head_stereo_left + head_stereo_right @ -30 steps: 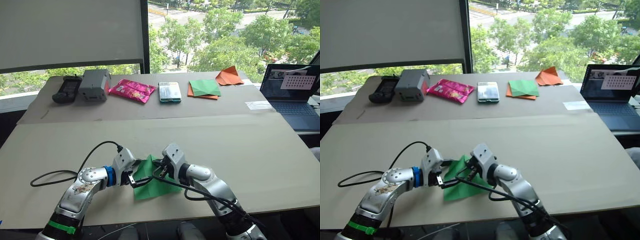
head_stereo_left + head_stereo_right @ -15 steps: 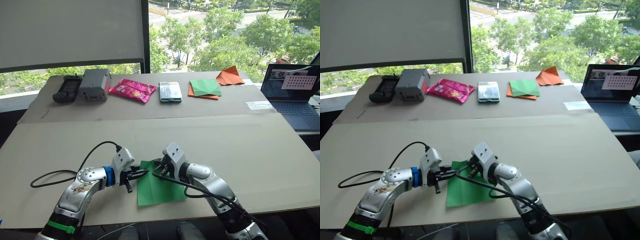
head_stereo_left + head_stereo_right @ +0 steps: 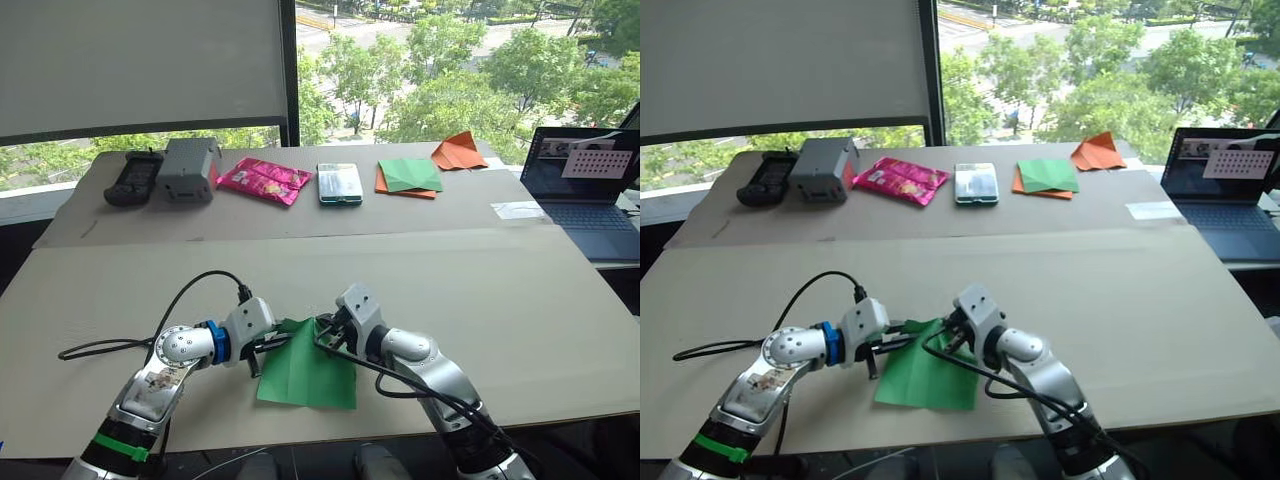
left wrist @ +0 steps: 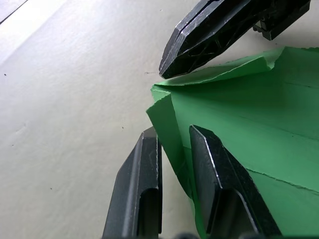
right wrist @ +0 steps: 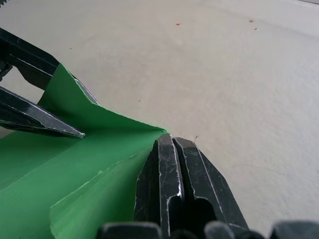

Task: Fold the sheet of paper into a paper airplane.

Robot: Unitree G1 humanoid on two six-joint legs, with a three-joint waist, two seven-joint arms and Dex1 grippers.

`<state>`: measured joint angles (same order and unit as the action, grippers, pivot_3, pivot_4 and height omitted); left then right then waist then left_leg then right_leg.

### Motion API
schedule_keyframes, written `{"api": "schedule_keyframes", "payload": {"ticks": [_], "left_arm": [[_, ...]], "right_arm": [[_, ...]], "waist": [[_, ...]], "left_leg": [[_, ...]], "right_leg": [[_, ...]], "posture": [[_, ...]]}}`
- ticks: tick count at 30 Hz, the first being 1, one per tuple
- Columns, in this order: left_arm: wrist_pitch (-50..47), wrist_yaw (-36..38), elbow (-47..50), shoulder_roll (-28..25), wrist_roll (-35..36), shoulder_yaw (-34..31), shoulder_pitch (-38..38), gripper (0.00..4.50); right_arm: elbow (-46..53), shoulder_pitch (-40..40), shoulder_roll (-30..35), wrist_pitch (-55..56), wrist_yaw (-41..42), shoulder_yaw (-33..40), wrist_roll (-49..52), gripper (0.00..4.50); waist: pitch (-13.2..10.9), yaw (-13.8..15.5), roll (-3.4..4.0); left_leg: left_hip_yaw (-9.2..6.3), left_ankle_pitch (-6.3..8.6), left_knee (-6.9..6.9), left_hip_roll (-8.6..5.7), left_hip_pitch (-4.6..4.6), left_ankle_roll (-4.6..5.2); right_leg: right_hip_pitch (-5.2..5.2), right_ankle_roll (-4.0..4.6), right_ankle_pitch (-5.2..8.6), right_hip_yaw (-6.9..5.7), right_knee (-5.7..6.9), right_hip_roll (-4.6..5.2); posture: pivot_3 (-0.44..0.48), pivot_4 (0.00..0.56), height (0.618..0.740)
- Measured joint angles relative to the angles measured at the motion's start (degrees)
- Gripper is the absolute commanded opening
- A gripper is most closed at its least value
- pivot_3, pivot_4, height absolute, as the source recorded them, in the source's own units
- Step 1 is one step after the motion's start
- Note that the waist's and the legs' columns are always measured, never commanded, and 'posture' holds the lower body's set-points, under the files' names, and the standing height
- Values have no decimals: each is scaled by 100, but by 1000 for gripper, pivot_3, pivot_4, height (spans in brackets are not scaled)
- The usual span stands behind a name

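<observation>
The sheet of paper [image 3: 305, 375] is bright green with straight creases. It lies mostly flat near the table's front edge, its far edge lifted between my two grippers. My left gripper [image 3: 278, 342] comes in from the left. In the left wrist view its fingers [image 4: 149, 154] stand narrowly apart around the sheet's raised left edge [image 4: 172, 134], not closed on it. My right gripper [image 5: 172, 140] is shut, pinching the sheet's far corner [image 5: 124, 134] at its tips. That right gripper [image 4: 167, 72] also appears across the left wrist view.
Along the back of the table [image 3: 520, 300] lie a black device [image 3: 133, 178], a grey box [image 3: 188, 170], a pink packet [image 3: 264, 181], a small tin [image 3: 340, 184], a green-and-orange paper stack [image 3: 407, 177] and an orange folded paper [image 3: 458, 152]. A laptop [image 3: 585, 180] stands at right. A black cable [image 3: 180, 310] loops left.
My left gripper has narrowed from wide open around the sheet's left edge. The sheet has opened out from a bunched fold, lies flatter and has swung toward the front. The right gripper stays shut.
</observation>
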<state>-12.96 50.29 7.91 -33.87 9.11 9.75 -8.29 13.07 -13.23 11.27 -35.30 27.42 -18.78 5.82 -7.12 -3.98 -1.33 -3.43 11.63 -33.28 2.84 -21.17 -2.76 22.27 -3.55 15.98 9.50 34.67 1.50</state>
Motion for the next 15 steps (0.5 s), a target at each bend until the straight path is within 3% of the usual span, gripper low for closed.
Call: {"api": "schedule_keyframes", "payload": {"ticks": [15], "left_arm": [[-807, -108, 32, 340, 942, -570, 16, 964]], "right_arm": [[472, 516, 145, -146, -45, -204, -18, 0]], "waist": [[-2, -4, -4]], "left_leg": [[0, 0, -1, 0, 2, 0]], "right_leg": [[-1, 0, 0, 0, 0, -1]], "posture": [[0, 150, 740]]}}
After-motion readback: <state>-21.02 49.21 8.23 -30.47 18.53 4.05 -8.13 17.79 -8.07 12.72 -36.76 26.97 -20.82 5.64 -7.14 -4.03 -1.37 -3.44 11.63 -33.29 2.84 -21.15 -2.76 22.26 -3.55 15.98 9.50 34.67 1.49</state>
